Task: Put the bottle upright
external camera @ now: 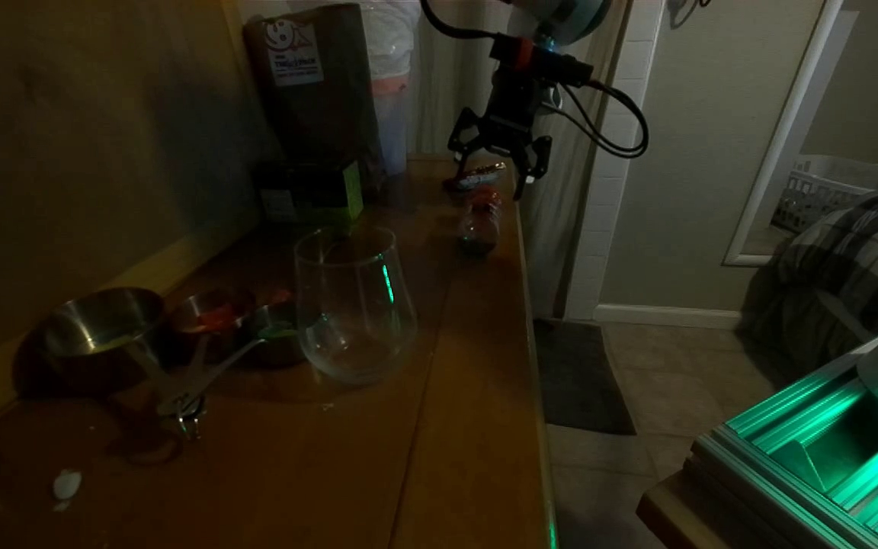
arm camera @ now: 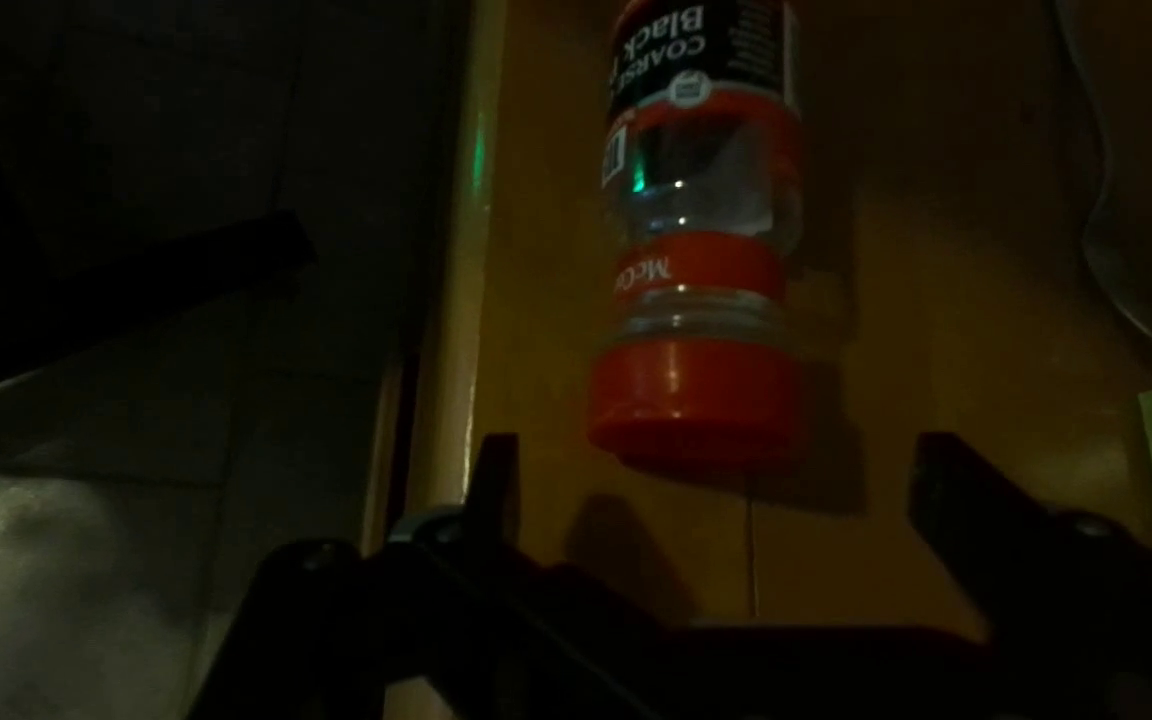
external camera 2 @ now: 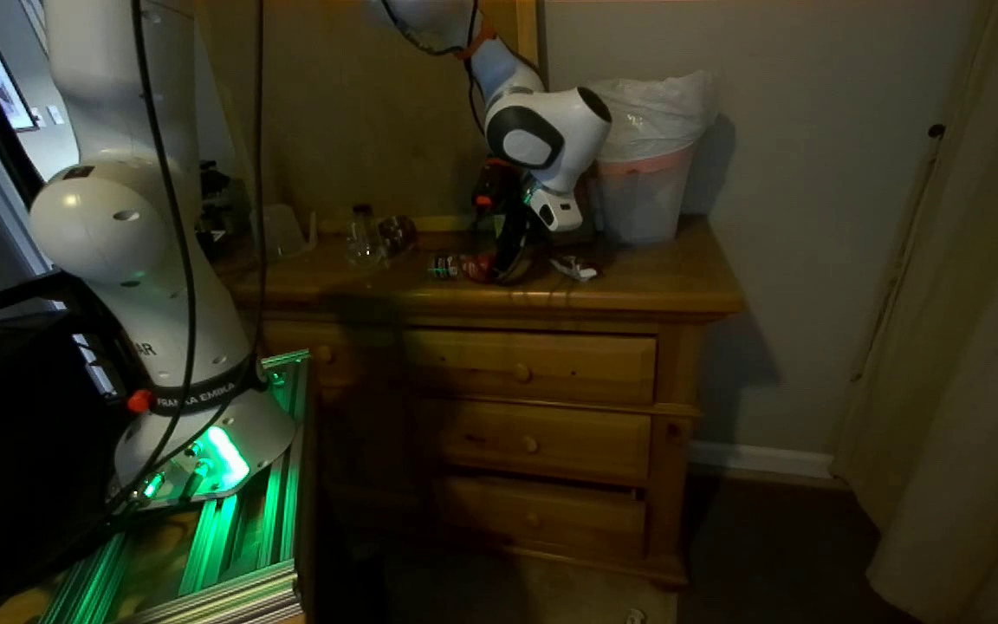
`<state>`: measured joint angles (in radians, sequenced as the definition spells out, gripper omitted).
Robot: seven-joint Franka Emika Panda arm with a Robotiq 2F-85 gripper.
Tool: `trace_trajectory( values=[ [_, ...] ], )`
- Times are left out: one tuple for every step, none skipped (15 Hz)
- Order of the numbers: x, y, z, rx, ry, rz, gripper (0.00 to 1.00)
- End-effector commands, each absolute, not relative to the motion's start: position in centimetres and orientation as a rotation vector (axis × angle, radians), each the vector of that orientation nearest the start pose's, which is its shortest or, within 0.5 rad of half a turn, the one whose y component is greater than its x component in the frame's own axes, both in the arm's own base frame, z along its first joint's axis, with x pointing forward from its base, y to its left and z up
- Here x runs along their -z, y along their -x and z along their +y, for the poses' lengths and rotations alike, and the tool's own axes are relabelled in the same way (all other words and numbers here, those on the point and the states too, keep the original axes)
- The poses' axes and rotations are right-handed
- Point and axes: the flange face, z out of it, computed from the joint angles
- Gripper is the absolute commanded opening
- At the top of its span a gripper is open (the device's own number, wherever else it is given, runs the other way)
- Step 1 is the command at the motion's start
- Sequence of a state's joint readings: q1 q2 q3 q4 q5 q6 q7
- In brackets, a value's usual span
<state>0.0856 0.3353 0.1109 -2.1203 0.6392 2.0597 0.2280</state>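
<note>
One red-capped spice bottle (arm camera: 701,270) lies, as we see, on its side on the wooden dresser (external camera 2: 664,273), near the front edge, and its cap (arm camera: 696,395) points toward the gripper (arm camera: 716,455). The jaws stand wide apart. In an exterior view we also observe a clear stemless glass (external camera: 355,313), just beside three metal measuring cups (external camera: 107,328).

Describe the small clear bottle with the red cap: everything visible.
The small clear bottle with the red cap lies on its side near the edge of the brown wooden dresser top, cap toward the open black gripper, which does not touch it. Glass or plastic, can't tell. A red band sits near the cap; a black label reads "COARSE" and "Black".
</note>
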Motion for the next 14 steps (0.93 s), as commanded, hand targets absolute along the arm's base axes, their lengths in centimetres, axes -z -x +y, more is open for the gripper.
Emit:
trace_trajectory(
  values=[
    [-22.48,-52.32,13.55,-0.735,2.469,0.598,1.0],
    [-22.33,-52.34,13.63,-0.748,2.446,0.595,0.99],
    [-22.12,-52.3,13.65,-0.762,2.432,0.598,0.98],
    [-21.98,-52.26,13.6,-0.773,2.414,0.598,0.91],
    [-21.92,-52.21,13.61,-0.784,2.4,0.6,0.91],
    [-21.91,-52.16,13.49,-0.804,2.385,0.6,0.97],
    [-21.94,-52.09,13.43,-0.831,2.373,0.605,0.95],
    [-21.94,-52.04,13.35,-0.853,2.364,0.612,0.99],
    [-21.95,-52.0,13.27,-0.871,2.361,0.614,1.0],
    [-21.95,-52.0,13.22,-0.886,2.358,0.613,1.0],
    [-21.93,-52.05,13.17,-0.9,2.356,0.613,1.0],
    [-21.9,-52.09,13.12,-0.911,2.355,0.613,1.0],
    [-21.81,-52.11,13.09,-0.92,2.356,0.613,1.0],
    [-21.73,-52.18,13.07,-0.925,2.36,0.614,1.0]
  ],
)
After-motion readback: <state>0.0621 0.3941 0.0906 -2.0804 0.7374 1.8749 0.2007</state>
